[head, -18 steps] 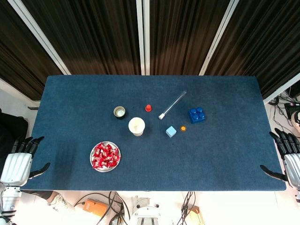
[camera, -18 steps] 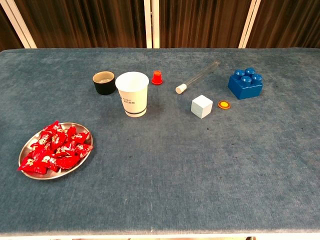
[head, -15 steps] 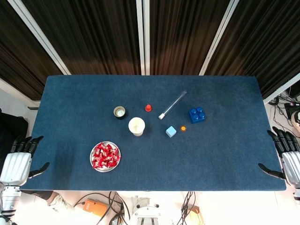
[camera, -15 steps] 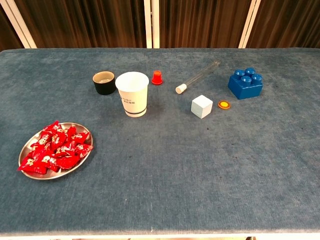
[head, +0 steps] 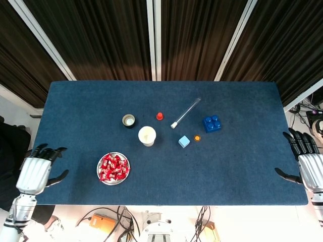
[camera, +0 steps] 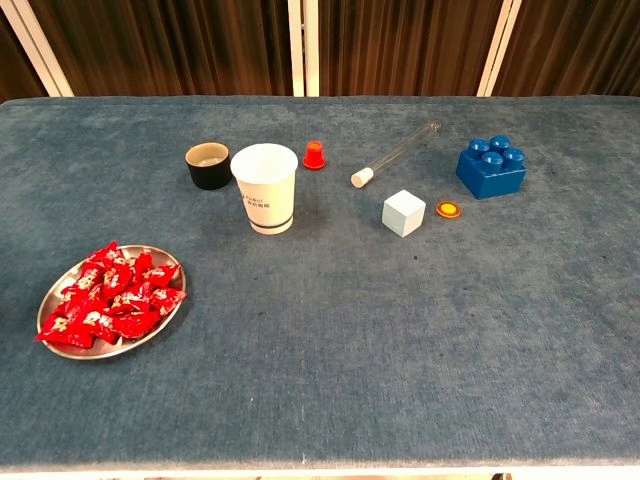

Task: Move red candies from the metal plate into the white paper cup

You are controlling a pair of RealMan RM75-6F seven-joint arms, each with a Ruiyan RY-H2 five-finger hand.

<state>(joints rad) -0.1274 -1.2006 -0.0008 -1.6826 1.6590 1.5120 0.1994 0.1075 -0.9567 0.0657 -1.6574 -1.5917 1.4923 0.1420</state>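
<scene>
A round metal plate (head: 125,174) (camera: 60,346) heaped with several red wrapped candies (head: 113,167) (camera: 112,298) lies near the table's front left. The white paper cup (head: 147,135) (camera: 266,187) stands upright behind it, toward the middle. My left hand (head: 37,171) hovers over the table's left edge, fingers spread and holding nothing, well left of the plate. At the right edge my right hand (head: 308,165) is open too, far from both. Neither hand shows in the chest view.
A small black cup (head: 128,120) (camera: 207,165) lies behind and left of the paper cup; a red cap (head: 159,116) (camera: 314,155), a clear tube (head: 185,112) (camera: 396,153), a pale blue cube (head: 184,141) (camera: 404,212), an orange disc (head: 197,137) (camera: 449,209) and a blue brick (head: 212,123) (camera: 491,166) lie behind or right of the paper cup.
My left hand has moved inward and forward onto the table's left edge. My right hand has crept slightly up and inward. Nothing on the table has moved.
</scene>
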